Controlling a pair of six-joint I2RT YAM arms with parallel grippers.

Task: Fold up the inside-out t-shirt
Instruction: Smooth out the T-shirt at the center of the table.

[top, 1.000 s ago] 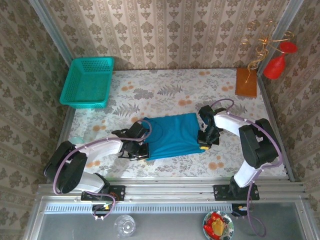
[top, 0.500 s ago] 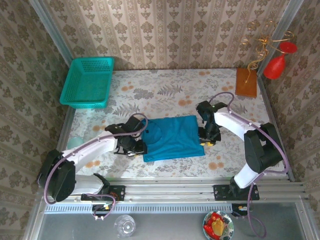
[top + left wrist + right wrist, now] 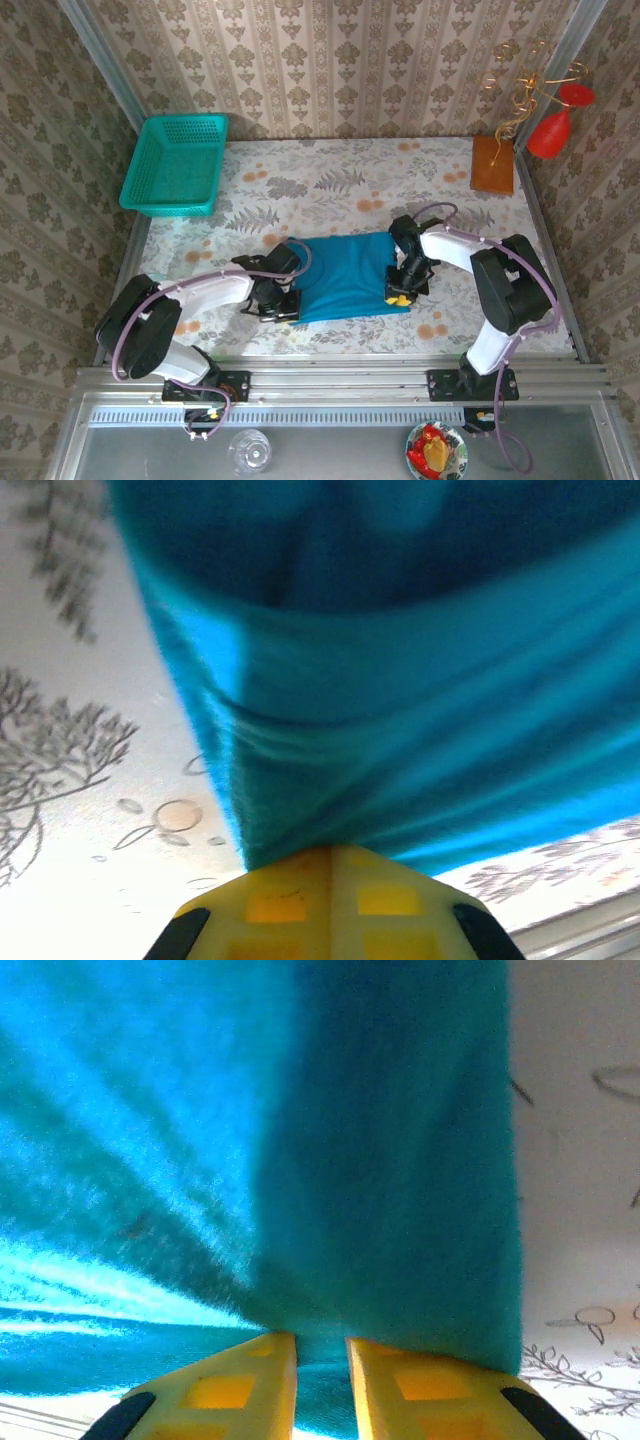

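Observation:
The inside-out t-shirt lies folded into a blue-teal rectangle on the floral table, between the two arms. My left gripper is at its near left corner. In the left wrist view the yellow fingers are pressed together, and my left gripper is shut on the t-shirt's edge. My right gripper sits at the near right corner. In the right wrist view my right gripper is part open over the t-shirt, which fills the narrow gap between its fingers.
A teal mesh basket stands at the back left of the table. A brown block and a red ornament are at the back right. The metal rail runs along the near edge.
Both grippers have shifted slightly along the shirt's near side edges and the left one now pinches the cloth. The right gripper has moved inward to the left, but the shirt's right edge stayed in place.

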